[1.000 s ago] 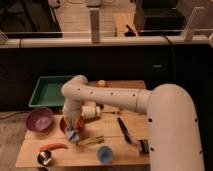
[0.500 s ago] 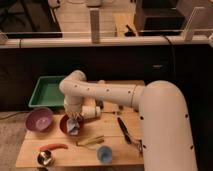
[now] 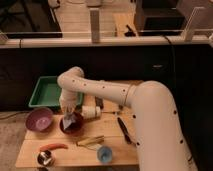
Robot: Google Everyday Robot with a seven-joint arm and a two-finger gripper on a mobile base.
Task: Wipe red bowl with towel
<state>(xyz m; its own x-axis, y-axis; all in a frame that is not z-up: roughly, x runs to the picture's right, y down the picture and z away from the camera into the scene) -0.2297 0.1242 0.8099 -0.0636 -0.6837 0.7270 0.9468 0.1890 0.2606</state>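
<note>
The towel (image 3: 68, 120) is soft and light. It bends and bunches up, so it is best held by a bunched-up part near the top, with the loose end left to rub. The red bowl (image 3: 76, 129) looks hard and smooth. It is probably light too, so I think it could slide or tip if it is pushed hard from the side. A soft push straight down seems safer.

The red bowl sits on the wooden table (image 3: 116, 146), at about 9 o'clock from the table's middle. The purple bowl (image 3: 39, 120) is just beside it at 9 o'clock. The green tray (image 3: 45, 93) is at 11 o'clock from it, and a white roll (image 3: 90, 112) is near it at 2 o'clock.

The gripper (image 3: 68, 113) points down, right over the red bowl, and the towel stands in a little peak under it and reaches into the bowl. The gripper is pinching the towel.

Since a second ago, the big white arm has swung toward 9 o'clock and its bend has risen a bit. The gripper has moved a little toward 11 o'clock but is still over the red bowl — the towel has moved with it, but nothing else on the table has moved.
</note>
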